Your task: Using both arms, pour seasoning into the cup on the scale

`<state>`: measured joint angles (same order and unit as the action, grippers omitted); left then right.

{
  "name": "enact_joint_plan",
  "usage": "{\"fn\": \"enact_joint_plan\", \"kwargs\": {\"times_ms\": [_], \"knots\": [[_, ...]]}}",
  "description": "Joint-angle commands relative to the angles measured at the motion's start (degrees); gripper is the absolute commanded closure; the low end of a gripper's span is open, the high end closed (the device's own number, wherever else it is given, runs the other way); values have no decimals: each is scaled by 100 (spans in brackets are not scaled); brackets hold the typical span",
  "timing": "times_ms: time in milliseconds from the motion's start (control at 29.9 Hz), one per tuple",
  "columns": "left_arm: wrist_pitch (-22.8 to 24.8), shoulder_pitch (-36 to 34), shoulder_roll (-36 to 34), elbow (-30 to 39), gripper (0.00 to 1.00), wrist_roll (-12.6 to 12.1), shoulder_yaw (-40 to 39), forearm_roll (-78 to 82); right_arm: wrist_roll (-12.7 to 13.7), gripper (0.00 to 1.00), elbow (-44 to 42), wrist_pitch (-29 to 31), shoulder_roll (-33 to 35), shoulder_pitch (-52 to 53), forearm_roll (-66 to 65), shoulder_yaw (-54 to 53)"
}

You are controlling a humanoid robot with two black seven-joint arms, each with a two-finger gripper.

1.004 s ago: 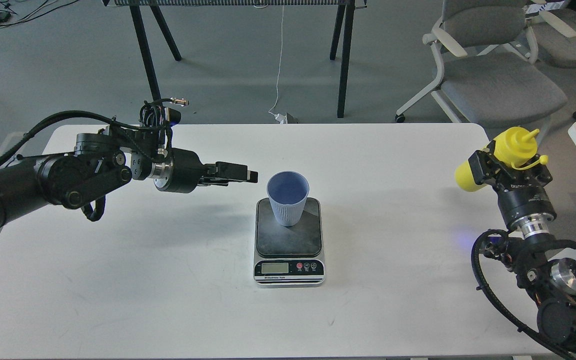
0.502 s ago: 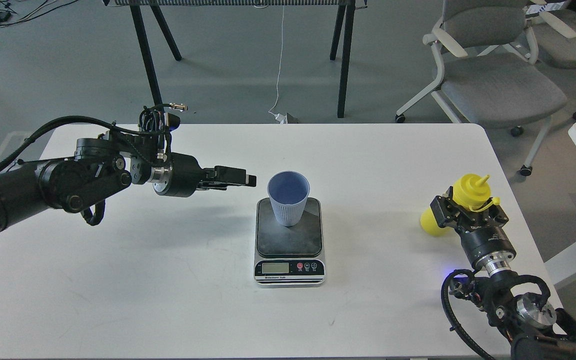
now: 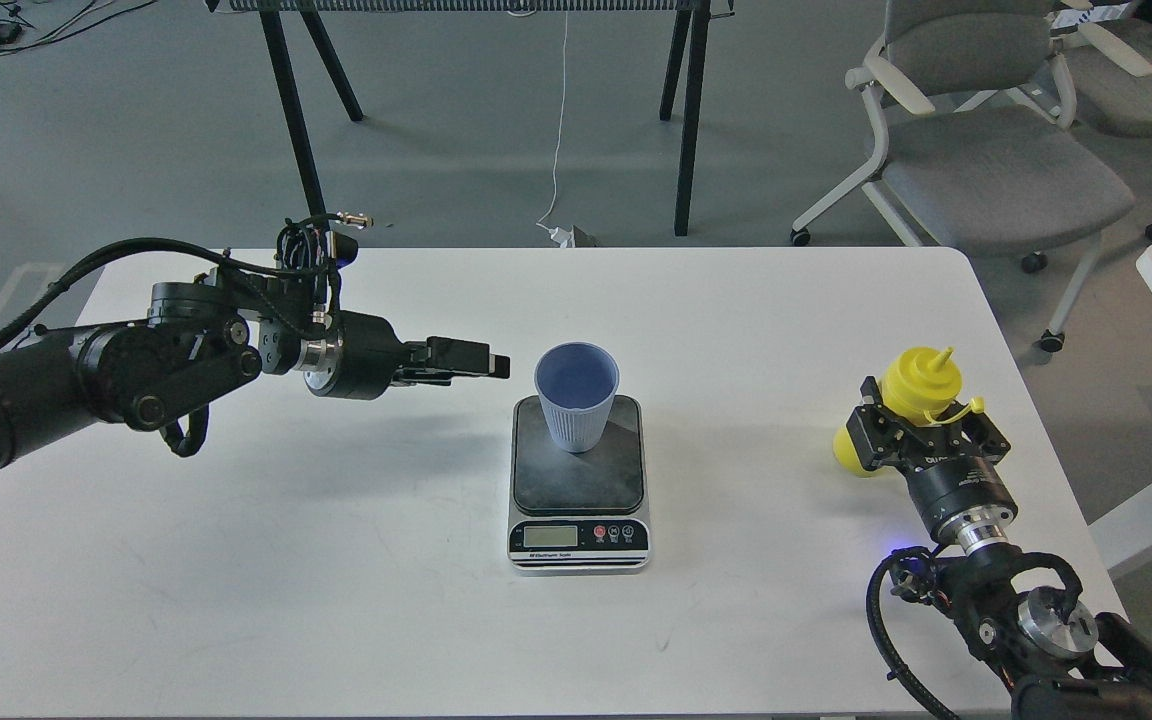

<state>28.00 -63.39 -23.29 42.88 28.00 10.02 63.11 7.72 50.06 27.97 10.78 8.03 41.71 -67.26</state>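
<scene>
Since a second ago the right gripper (image 3: 921, 432) has come down and inward with the yellow seasoning bottle (image 3: 911, 395), from up past the table's right edge to low over the white table (image 3: 336, 560) near that edge, and it is still clamping the bottle; the left gripper (image 3: 496, 366) has barely shifted, pulling back a little from the cup (image 3: 576, 395). The bottle's middle is hiding behind the right gripper's black fingers, so only its capped top and a rounded patch of its base at lower left are showing, and whether the base is touching the table is hard to tell. Its long axis is running from lower left to upper right, with the pointed nozzle aiming up and slightly right, and the small tethered cap is hanging off to the right. The left gripper is reaching in from the left, pointing right toward the cup and stopping short of it with a clear gap; it is seen edge-on and dark, so whether its fingers are parted or together cannot be told. The pale blue-grey cup is standing upright on the back part of the scale (image 3: 578, 500), mouth open to the camera, with the scale's display facing the viewer. The bottle is sitting well apart from the cup, off to its right.
</scene>
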Motion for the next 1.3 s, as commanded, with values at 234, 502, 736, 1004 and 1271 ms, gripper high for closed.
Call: {"fn": "enact_joint_plan", "kwargs": {"times_ms": [234,502,736,1004,1271], "knots": [[0,11,-8,-8,0,0,0,0,2,0,1022,3,398,-706,-5,-94],[0,11,-26,1,0,0,0,0,-86,0,2032,3,837,-1602,-5,-129],[0,11,0,1,0,0,0,0,-95,0,3008,3,1197,-2516,-76,-182],[0,2,-35,1,0,0,-9,0,-209,0,4142,3,1883,-3554,-374,-1077],[0,11,-395,27,0,0,-79,-70,-200,0,4196,3,2700,-3003,-752,-1791]]}}
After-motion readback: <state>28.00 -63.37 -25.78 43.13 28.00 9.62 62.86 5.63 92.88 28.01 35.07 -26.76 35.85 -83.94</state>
